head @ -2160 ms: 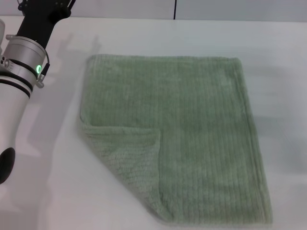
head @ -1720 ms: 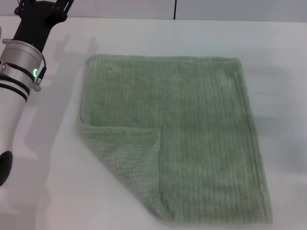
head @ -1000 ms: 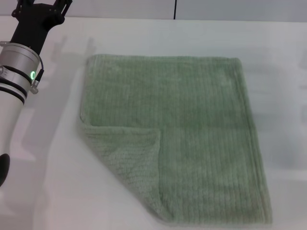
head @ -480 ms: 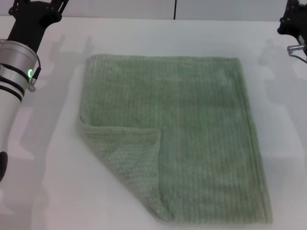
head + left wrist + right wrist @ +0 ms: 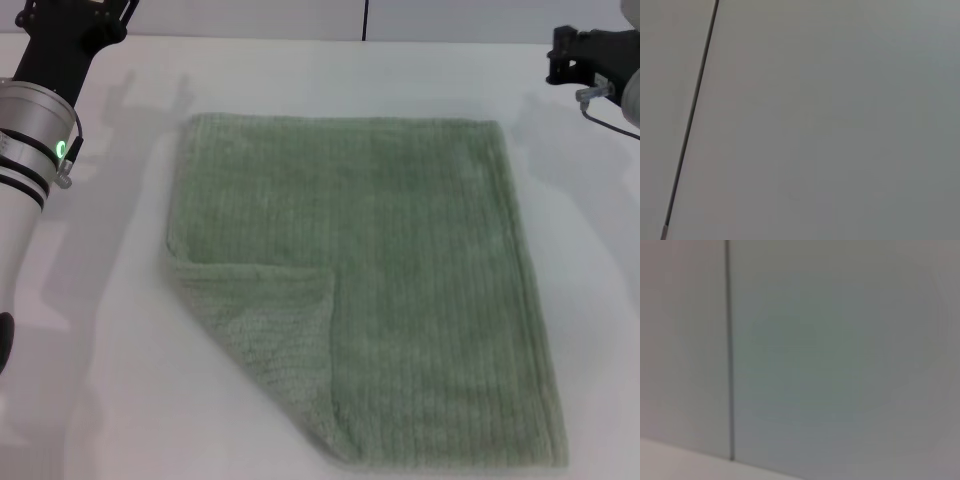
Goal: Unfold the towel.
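Note:
The sage-green towel [image 5: 400, 270] lies spread flat on the white table [image 5: 90, 390] in the head view. Its near-left corner [image 5: 270, 320] is folded over onto the top, showing a paler underside. My left gripper [image 5: 68, 18] is up at the far left, off the towel's far-left corner, cut off by the picture's top edge. My right gripper [image 5: 578, 52] hangs at the far right, beyond the towel's far-right corner. Neither touches the cloth. Both wrist views show no towel.
A grey wall [image 5: 250, 15] with a dark vertical seam [image 5: 365, 18] runs behind the table. The left wrist view shows that seam [image 5: 690, 120] on the plain wall, and so does the right wrist view [image 5: 729, 350].
My left arm has stayed almost still at the far left. My right arm has come into view at the far right and moved inward. The towel has not moved.

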You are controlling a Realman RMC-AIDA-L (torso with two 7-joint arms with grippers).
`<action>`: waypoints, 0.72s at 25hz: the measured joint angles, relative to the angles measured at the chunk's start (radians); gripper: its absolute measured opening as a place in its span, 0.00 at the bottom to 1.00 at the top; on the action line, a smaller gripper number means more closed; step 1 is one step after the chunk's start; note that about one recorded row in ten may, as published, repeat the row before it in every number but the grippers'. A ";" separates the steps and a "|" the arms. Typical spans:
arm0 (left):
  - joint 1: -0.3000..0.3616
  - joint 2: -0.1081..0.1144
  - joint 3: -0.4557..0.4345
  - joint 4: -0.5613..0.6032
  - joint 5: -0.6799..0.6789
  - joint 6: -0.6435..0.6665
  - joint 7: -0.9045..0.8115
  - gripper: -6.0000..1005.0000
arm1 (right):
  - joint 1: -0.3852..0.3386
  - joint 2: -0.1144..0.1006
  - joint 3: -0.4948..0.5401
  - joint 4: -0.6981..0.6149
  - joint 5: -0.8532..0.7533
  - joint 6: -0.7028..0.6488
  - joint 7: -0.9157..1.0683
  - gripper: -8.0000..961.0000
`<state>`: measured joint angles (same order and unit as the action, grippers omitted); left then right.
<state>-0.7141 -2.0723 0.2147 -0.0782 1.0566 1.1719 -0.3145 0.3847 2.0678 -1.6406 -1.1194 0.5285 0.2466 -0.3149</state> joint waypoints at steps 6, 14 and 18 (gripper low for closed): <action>-0.005 0.000 0.000 0.002 0.000 0.000 0.000 0.79 | 0.016 0.000 0.033 -0.095 -0.029 0.204 0.000 0.01; -0.008 -0.002 0.000 0.002 0.000 0.000 0.000 0.79 | 0.099 -0.003 0.090 -0.120 -0.046 0.476 -0.001 0.01; -0.009 -0.003 0.000 0.001 -0.002 0.001 -0.001 0.79 | 0.140 -0.010 0.096 -0.102 -0.048 0.562 -0.019 0.01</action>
<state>-0.7235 -2.0754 0.2147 -0.0773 1.0546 1.1732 -0.3151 0.5246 2.0577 -1.5446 -1.2217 0.4805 0.8089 -0.3342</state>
